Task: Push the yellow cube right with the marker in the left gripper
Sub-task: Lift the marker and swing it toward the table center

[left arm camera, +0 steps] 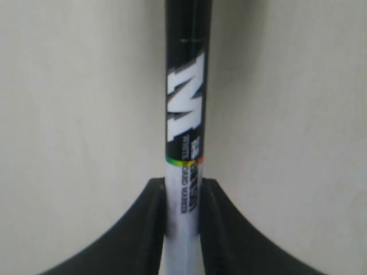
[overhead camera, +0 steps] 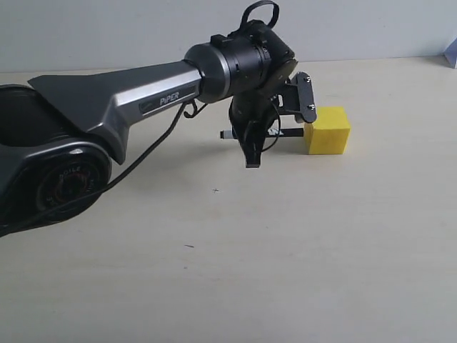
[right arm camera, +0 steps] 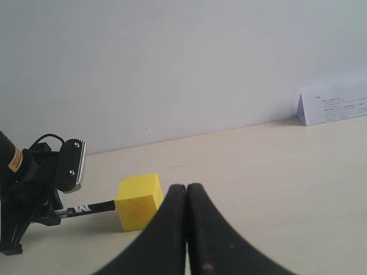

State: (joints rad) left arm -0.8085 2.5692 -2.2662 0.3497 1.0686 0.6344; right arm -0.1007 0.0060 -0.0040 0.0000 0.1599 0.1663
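Observation:
The yellow cube (overhead camera: 327, 130) rests on the pale table (overhead camera: 285, 257), right of my left gripper (overhead camera: 252, 148). That gripper is shut on the marker (overhead camera: 289, 133), which lies level and points right. In the right wrist view the marker (right arm camera: 86, 208) has its black end against the side of the cube (right arm camera: 137, 200), with the left gripper (right arm camera: 31, 197) behind it. Close up, the marker (left arm camera: 186, 114) runs out from between the left gripper (left arm camera: 183, 184) fingers, clamped on its white barrel. My right gripper (right arm camera: 186, 189) is shut on nothing, nearer the camera than the cube.
A folded white paper card (right arm camera: 335, 103) stands at the table's far edge by the wall. The left arm's silver and black body (overhead camera: 107, 100) stretches in from the left. Bare tabletop lies to the right of the cube.

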